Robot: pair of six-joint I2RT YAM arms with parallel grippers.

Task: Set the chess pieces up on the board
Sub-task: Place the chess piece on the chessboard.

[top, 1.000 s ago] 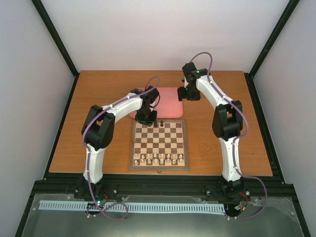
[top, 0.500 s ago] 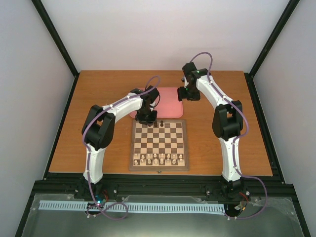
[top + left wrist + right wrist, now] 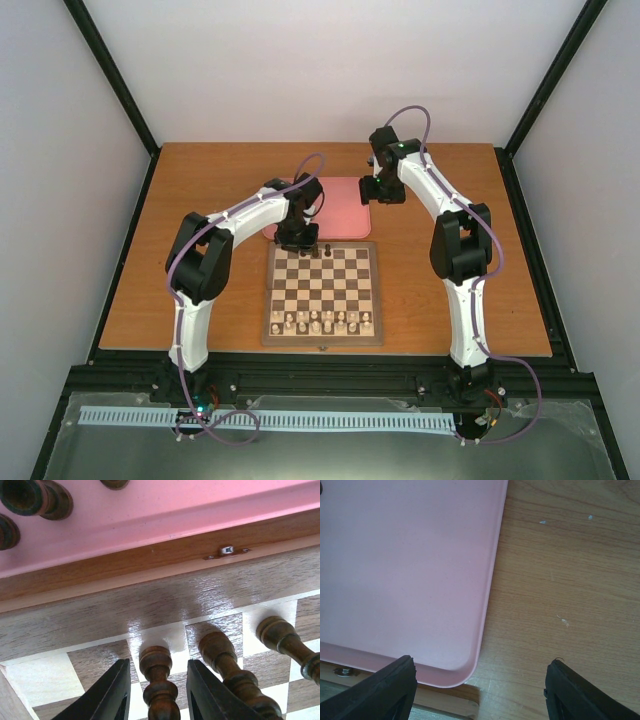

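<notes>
The board (image 3: 322,292) lies in the middle of the table. In the left wrist view my left gripper (image 3: 157,661) is open around a dark chess piece (image 3: 159,695) that stands on a light square of the board's (image 3: 100,615) far row, with a gap on each side. Two more dark pieces (image 3: 222,660) (image 3: 282,637) stand to its right. More dark pieces (image 3: 30,500) lie on the pink tray (image 3: 165,510). In the top view the left gripper (image 3: 298,240) is at the board's far edge. My right gripper (image 3: 481,662) (image 3: 382,192) is open and empty over the tray's corner (image 3: 465,670).
Pale cream pieces (image 3: 322,321) fill the board's two near rows. The pink tray (image 3: 345,205) lies just behind the board. Bare wooden table (image 3: 570,580) lies to the tray's right. Black frame rails edge the table.
</notes>
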